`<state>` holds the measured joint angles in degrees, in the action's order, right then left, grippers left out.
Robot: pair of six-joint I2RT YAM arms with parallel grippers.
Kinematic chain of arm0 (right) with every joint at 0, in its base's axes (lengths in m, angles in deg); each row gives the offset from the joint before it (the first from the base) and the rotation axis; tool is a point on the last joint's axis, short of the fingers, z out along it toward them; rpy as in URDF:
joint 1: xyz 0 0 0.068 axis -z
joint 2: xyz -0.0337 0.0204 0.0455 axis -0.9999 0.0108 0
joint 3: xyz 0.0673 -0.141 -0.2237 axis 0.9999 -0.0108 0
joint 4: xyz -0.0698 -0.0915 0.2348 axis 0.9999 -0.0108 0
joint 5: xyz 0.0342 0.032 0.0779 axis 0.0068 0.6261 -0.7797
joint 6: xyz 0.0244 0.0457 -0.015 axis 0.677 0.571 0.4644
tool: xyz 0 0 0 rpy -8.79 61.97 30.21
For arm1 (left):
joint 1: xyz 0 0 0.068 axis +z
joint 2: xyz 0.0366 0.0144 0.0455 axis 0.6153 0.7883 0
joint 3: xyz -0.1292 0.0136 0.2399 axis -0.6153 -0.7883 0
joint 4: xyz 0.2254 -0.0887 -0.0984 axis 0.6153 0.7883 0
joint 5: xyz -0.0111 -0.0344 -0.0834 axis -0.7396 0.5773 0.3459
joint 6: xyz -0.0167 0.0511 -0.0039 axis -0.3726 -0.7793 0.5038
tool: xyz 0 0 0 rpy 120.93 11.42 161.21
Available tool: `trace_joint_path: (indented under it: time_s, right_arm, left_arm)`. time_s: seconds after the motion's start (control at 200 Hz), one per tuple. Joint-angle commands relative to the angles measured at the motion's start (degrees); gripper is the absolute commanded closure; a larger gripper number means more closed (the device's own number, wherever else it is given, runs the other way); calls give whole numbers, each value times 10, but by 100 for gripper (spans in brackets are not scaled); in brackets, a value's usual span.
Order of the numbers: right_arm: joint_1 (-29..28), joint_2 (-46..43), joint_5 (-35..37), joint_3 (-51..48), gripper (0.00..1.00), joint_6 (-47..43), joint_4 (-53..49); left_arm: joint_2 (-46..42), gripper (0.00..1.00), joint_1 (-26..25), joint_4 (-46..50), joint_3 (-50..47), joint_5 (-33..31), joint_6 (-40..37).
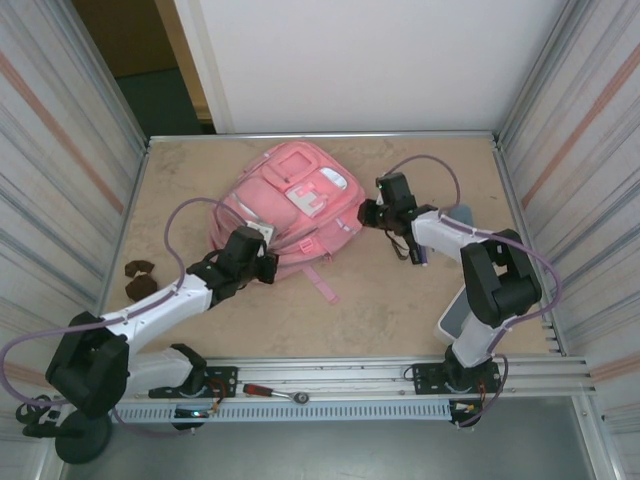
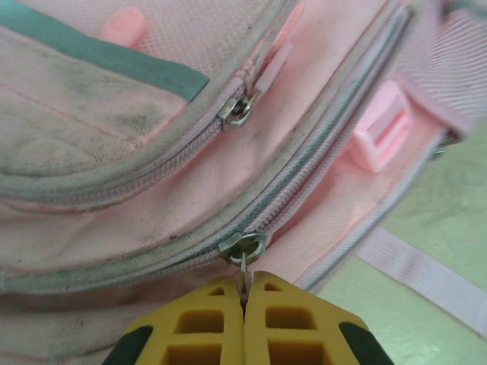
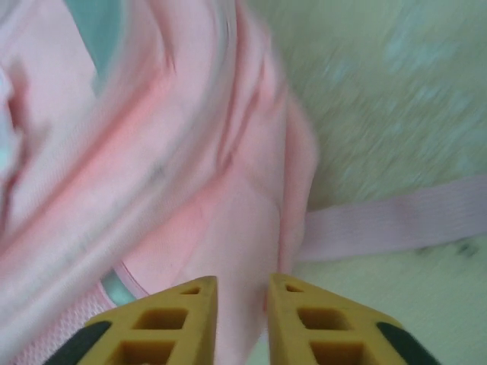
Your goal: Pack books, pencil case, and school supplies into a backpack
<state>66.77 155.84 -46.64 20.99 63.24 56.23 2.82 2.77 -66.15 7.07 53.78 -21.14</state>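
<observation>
The pink backpack (image 1: 290,205) lies flat in the middle of the table, front pockets up. At its near edge my left gripper (image 1: 262,264) is shut on the metal pull (image 2: 243,268) of the main zip's slider (image 2: 242,247); the yellow fingertips (image 2: 209,304) meet with the pull pinched between them. A second zip slider (image 2: 237,109) sits on the pocket above. My right gripper (image 1: 368,212) is at the backpack's right side, open, with a fold of pink fabric (image 3: 243,220) just beyond its fingers (image 3: 189,300). The books are out of view; some school supplies lie by my right gripper, partly hidden by the arm.
Two dark brown pieces (image 1: 138,278) lie at the table's left edge. A grey-blue flat object (image 1: 458,318) sits under the right arm. A pink strap (image 1: 322,284) trails toward the front. A red-handled tool (image 1: 270,391) rests on the front rail. Corrugated walls close both sides.
</observation>
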Motion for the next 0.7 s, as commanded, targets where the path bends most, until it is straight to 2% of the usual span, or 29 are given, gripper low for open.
trace_joint_path:
  time_s: [0.0, 0.09, 0.18, 0.24, 0.301, 0.381, 0.481, 0.611, 0.691]
  right_arm:
    - [6, -28, -10, 23, 64, -28, -39]
    - [-5, -65, -63, -20, 49, 11, -25]
    - [-29, -104, -126, -93, 37, 73, 30]
    - [-57, -125, -131, -138, 29, 107, 56]
    - [-86, -140, -118, -169, 24, 132, 66]
    - [-118, -145, -96, -210, 21, 176, 103]
    - [-138, -119, -105, -241, 20, 223, 186]
    - [-151, -63, -138, -229, 25, 237, 274]
    - [-156, -33, -146, -212, 27, 240, 293]
  left_arm:
    - [6, 100, -18, -60, 9, 71, 35]
    - [19, 100, -39, -60, 30, 60, 38]
    - [33, 100, -54, -63, 43, 57, 35]
    - [41, 100, -61, -63, 47, 55, 34]
    - [46, 100, -64, -64, 49, 53, 33]
    - [48, 100, -67, -65, 48, 53, 32]
    - [48, 100, -74, -65, 45, 47, 30]
    - [48, 100, -78, -64, 40, 41, 29]
    - [48, 100, -79, -58, 37, 34, 28]
